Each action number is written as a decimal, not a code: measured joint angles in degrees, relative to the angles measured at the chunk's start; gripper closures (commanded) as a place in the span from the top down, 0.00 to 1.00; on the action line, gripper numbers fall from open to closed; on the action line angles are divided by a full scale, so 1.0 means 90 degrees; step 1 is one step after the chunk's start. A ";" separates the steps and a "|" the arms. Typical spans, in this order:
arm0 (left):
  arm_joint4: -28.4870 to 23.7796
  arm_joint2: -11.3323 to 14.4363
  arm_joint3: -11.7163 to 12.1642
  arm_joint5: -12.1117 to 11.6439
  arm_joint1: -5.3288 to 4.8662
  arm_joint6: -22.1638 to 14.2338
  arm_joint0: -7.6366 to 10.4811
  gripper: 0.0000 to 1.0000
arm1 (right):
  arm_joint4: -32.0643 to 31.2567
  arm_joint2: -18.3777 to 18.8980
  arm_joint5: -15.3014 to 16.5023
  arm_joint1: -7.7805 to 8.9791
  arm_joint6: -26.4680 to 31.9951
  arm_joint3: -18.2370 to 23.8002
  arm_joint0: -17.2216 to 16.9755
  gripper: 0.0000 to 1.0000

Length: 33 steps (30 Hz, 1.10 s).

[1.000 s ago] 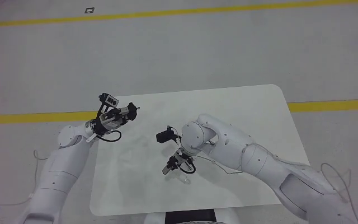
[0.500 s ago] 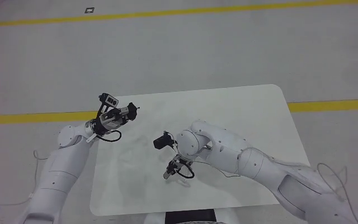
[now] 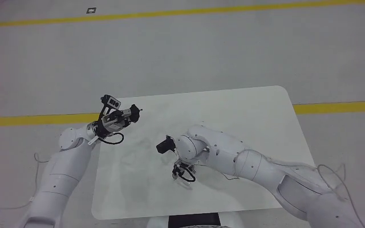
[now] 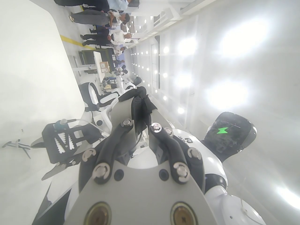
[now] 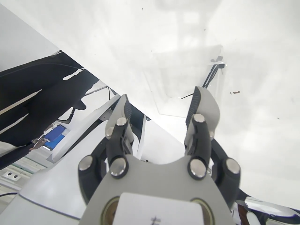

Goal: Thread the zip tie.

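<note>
- Zip tie (image 5: 212,74) flat on the counter (image 5: 164,24), seemingly unthreaded, just beyond the right hand (image 5: 161,94).
- Right hand wide open, empty, low over the counter.
- Left hand (image 4: 140,101) well apart, raised, pinched shut; hold unclear.
- Probably all still ahead: pick-up, threading.

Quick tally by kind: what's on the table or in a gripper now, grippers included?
Zip tie, black, on the table: 1
Clear sheet on the table: 1
Black piece, too unclear to name, in the left gripper: 1
Grippers: 2, left gripper shut, right gripper open
Total: 5
</note>
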<state>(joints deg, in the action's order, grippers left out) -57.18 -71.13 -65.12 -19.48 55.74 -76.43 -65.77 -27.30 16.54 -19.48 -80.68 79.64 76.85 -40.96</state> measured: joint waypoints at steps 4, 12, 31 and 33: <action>0.0000 0.0000 0.0000 0.0000 0.0000 0.0000 0.0000 0.00 | -0.0215 -0.0053 0.0000 -0.0076 0.0000 -0.0175 -0.0003 0.02; 0.0000 0.0000 0.0000 0.0000 0.0000 0.0000 0.0000 0.00 | -0.0789 -0.0016 0.0000 -0.0212 0.0000 -0.0382 -0.0076 0.00; 0.0000 0.0000 0.0000 0.0000 0.0000 0.0000 0.0000 0.00 | -0.1648 -0.0256 0.0000 -0.0484 -0.0001 -0.0804 -0.0080 0.00; 0.0000 0.0000 0.0000 0.0000 0.0000 0.0000 0.0000 0.00 | -0.1765 -0.0296 0.0005 -0.0480 -0.0068 -0.0842 -0.0101 0.00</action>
<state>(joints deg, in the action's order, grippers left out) -57.18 -71.13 -65.12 -19.48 55.74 -76.43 -65.77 -43.18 13.87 -19.44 -85.00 79.02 69.27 -41.87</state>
